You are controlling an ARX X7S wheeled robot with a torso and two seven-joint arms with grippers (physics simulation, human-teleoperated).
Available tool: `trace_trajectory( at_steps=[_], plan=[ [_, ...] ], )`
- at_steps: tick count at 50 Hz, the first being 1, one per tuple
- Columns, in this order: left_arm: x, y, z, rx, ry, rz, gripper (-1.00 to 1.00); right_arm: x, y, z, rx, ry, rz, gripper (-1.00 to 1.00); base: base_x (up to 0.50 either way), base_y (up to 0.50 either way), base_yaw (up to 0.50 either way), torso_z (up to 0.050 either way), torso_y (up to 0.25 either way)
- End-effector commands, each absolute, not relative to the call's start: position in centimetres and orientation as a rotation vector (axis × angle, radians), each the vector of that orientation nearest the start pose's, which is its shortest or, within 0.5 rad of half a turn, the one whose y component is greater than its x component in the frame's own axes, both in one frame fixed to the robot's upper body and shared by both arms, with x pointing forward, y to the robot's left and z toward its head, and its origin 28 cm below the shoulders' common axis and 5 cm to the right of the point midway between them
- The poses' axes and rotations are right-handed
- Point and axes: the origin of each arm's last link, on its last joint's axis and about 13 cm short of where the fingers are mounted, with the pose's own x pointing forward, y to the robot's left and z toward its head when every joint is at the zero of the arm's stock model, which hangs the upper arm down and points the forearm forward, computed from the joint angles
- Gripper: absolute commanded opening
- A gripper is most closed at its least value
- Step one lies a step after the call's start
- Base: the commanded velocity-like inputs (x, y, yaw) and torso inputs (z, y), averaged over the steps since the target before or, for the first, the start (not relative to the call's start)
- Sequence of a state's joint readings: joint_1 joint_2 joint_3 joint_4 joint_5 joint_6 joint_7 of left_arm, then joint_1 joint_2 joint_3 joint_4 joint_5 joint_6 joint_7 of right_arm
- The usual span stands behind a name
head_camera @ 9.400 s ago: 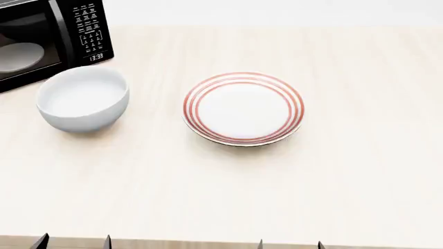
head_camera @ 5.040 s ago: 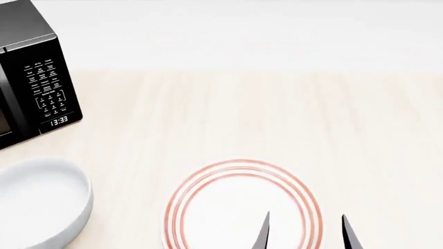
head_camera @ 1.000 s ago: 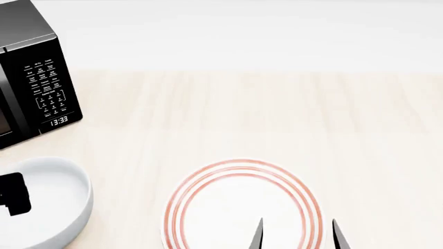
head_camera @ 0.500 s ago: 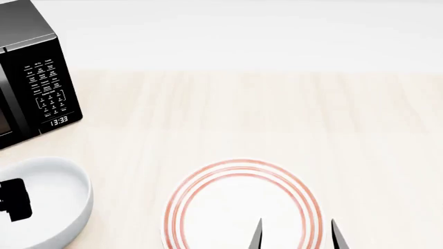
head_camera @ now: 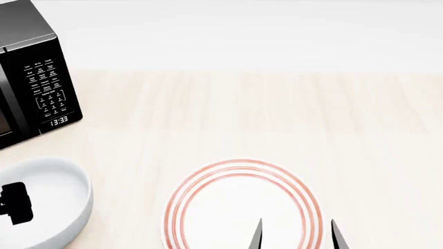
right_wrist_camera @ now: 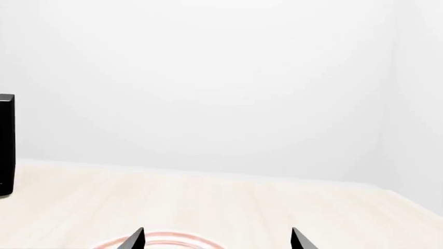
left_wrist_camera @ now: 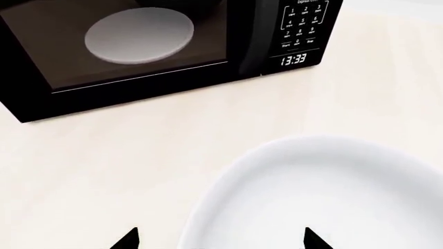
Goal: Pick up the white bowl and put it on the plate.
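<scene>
Two stages to get through, and neither done, going by how things lie. Finds the white bowl (head_camera: pixel 45 199) resting upright on the table (head_camera: pixel 277 109), just in front of the microwave (head_camera: pixel 31 78), with nothing in it and a black part of the left gripper (head_camera: pixel 15 203) hanging over its hollow. Finds the plate (head_camera: pixel 229 207) farther from the microwave, out past its keypad end, apart from the bowl and bare of any load.

Shows, in the left wrist view, that gripper's jaws spread wide and clasping nothing: one tip outside the bowl's wall, the other above the inside, a stretch of rim between them, the microwave door straight ahead. Cannot tell whether either tip touches the wall, nor how low they sit.

Leaves the right gripper (head_camera: pixel 296 236) parted as well and empty, poised over the part of the plate farthest from the microwave.

Amounts, then, to an approach lined up and no grasp made. Remains to settle the tips over the rim, pinch the wall, lift, carry away from the microwave to the plate, set down centred and let go. Probably calls for moving the right gripper aside first, since it sits over the landing spot.
</scene>
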State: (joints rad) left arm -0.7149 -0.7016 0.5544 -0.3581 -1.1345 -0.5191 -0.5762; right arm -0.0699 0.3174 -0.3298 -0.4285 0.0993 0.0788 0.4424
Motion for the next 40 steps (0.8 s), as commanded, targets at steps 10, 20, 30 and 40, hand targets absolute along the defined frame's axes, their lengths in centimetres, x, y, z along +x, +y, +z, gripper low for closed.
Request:
trace_trajectory(
  at_steps=[10, 20, 30, 40],
  plan=[
    [30.9, 32.4, 9.5, -0.092, 0.513, 0.342, 1.00, 18.1, -8.7, 7.2, -0.097, -0.226, -0.035, 1.00, 0.00, 0.00, 0.00, 0.000, 0.000],
    [31.1, 32.5, 9.3, -0.095, 0.516, 0.347, -1.00, 18.1, -8.7, 7.1, -0.098, -0.225, -0.034, 1.00, 0.00, 0.00, 0.00, 0.000, 0.000],
    [31.0, 32.4, 9.1, -0.100, 0.514, 0.348, -1.00, 18.0, -8.7, 7.1, -0.100, -0.224, -0.036, 1.00, 0.00, 0.00, 0.00, 0.000, 0.000],
    [30.6, 32.8, 8.9, -0.115, 0.513, 0.392, -1.00, 18.0, -8.7, 7.1, -0.099, -0.225, -0.036, 1.00, 0.00, 0.00, 0.00, 0.000, 0.000]
  ],
)
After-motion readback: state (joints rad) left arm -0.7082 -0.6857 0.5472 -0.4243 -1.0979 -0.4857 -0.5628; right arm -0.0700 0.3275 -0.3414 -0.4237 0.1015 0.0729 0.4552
